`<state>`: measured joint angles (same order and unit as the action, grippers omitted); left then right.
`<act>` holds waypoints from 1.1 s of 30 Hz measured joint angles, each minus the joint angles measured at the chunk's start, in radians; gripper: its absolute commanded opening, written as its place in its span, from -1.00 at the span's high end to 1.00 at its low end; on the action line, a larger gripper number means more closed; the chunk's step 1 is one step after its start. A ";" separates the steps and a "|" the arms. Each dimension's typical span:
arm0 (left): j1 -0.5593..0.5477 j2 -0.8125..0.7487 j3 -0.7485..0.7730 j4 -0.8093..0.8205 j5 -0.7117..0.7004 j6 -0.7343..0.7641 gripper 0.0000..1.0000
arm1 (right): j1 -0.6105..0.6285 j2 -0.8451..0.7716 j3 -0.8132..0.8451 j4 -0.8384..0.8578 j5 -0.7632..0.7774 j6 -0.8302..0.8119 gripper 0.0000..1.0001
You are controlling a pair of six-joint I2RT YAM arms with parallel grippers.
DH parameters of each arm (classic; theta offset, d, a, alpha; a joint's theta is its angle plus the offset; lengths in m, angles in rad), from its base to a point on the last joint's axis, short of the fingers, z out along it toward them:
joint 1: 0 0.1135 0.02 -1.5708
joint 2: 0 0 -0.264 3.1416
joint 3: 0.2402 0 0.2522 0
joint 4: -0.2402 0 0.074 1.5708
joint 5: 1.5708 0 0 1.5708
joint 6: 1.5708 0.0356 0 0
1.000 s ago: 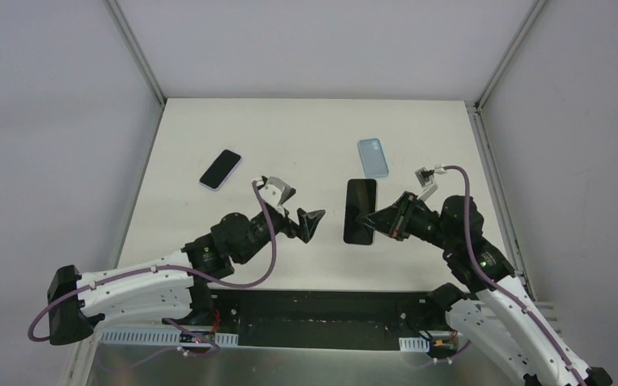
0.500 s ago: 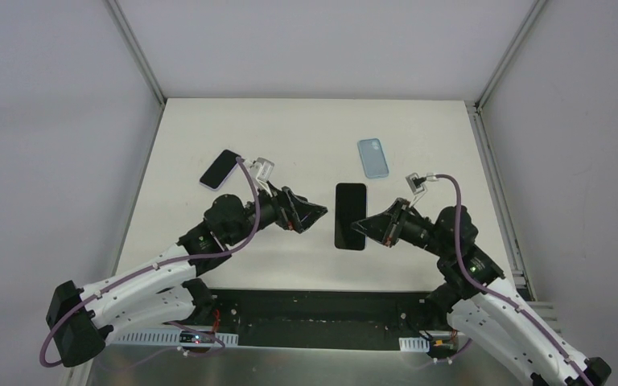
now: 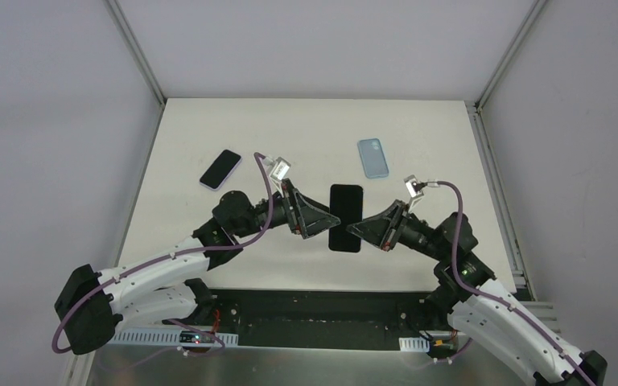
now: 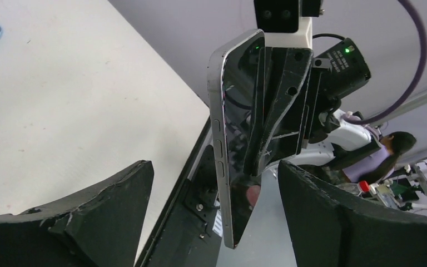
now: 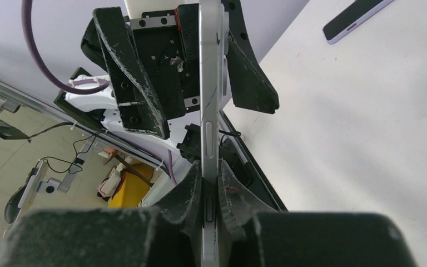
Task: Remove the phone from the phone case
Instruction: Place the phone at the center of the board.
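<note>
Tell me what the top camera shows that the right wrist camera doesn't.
Only the top view: the light blue case lying on the table. Only the right wrist view: the held phone seen edge-on, pinched by the right hand. Both: that phone, the open left hand flanking it, and a second phone on the table.

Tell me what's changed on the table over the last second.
The right gripper, shut on the phone, carried it left toward the middle. The left gripper swung right to meet it, and its open jaws now stand either side of the phone, not closed on it. The blue case and the other phone lie where they were on the table.
</note>
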<state>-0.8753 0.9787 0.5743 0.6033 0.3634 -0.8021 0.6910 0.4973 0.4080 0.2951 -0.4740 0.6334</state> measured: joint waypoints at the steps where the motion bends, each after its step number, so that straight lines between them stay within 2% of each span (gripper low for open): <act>1: 0.000 0.002 0.000 0.016 0.006 -0.004 -0.53 | 0.000 0.000 -0.004 0.020 -0.003 0.005 1.00; 9: 0.000 0.039 0.001 0.127 0.045 -0.060 -0.04 | 0.001 0.032 -0.056 0.150 -0.018 0.043 1.00; 14: 0.000 0.070 0.007 0.184 0.060 -0.100 0.23 | 0.003 0.035 -0.061 0.166 -0.021 0.046 1.00; 20: 0.000 0.096 0.012 0.212 0.076 -0.124 0.46 | 0.006 0.035 -0.061 0.186 -0.023 0.043 1.00; 24: 0.002 0.103 0.012 0.214 0.076 -0.130 0.78 | 0.006 0.035 -0.061 0.188 -0.025 0.040 1.00; 27: 0.006 0.106 0.013 0.232 0.090 -0.142 0.90 | 0.006 0.034 -0.061 0.189 -0.031 0.039 1.00; 28: 0.006 0.106 0.014 0.237 0.095 -0.145 0.95 | 0.006 0.034 -0.061 0.191 -0.032 0.040 0.94; 30: 0.006 0.107 0.018 0.242 0.103 -0.150 1.00 | 0.006 0.027 -0.061 0.194 -0.035 0.039 0.68; 33: 0.006 0.109 0.020 0.247 0.109 -0.153 1.00 | 0.007 0.018 -0.061 0.187 -0.033 0.037 0.18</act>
<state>-0.8692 1.0874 0.5941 0.8501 0.4721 -0.9546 0.6983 0.5156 0.3473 0.4824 -0.5068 0.6701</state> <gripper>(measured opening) 0.129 0.221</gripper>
